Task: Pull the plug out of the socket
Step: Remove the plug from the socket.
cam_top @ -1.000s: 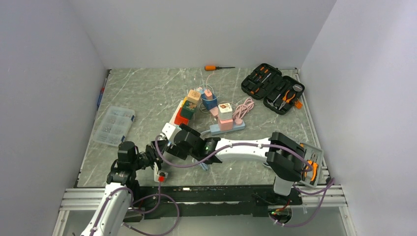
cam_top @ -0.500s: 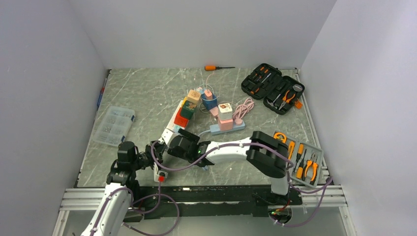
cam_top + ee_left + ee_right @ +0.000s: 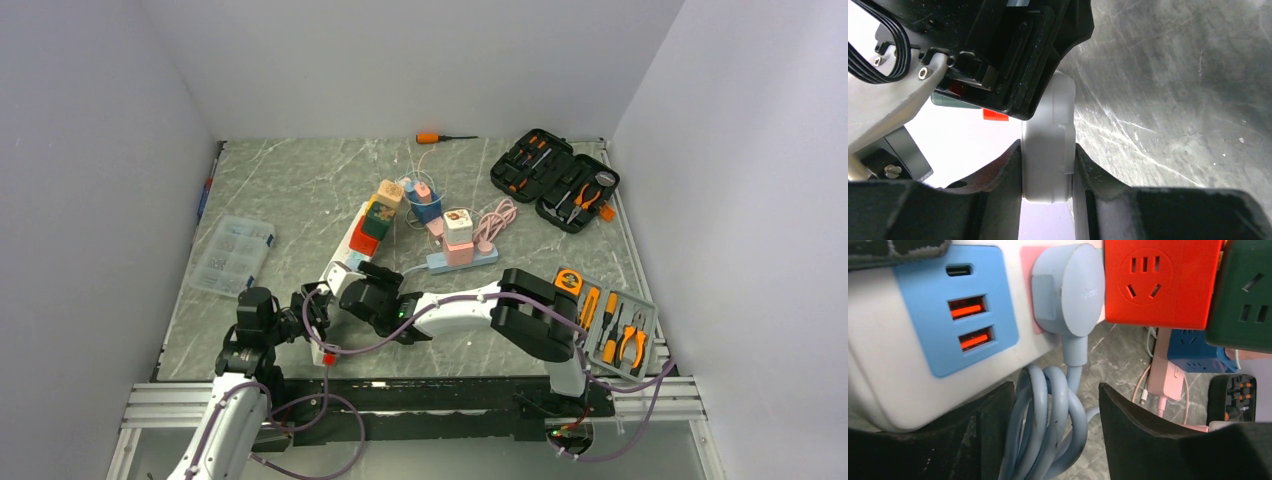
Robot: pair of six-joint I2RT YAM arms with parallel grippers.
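Plug (image 3: 1068,287) still seated in power strip (image 3: 883,355). Left gripper (image 3: 1047,170) clamps strip; right gripper (image 3: 1055,415) wide, astride cord (image 3: 1045,395), plug at 12 o'clock.

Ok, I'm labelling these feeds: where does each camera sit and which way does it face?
Top external: above and behind, looking down on the table; left arm and right arm show.
Left wrist: on that arm, looking along the left gripper, clamped on the white power strip.
Right wrist: close over the strip, facing the grey plug; the right gripper straddles its cable.
Shared: both wrist views show the strip.
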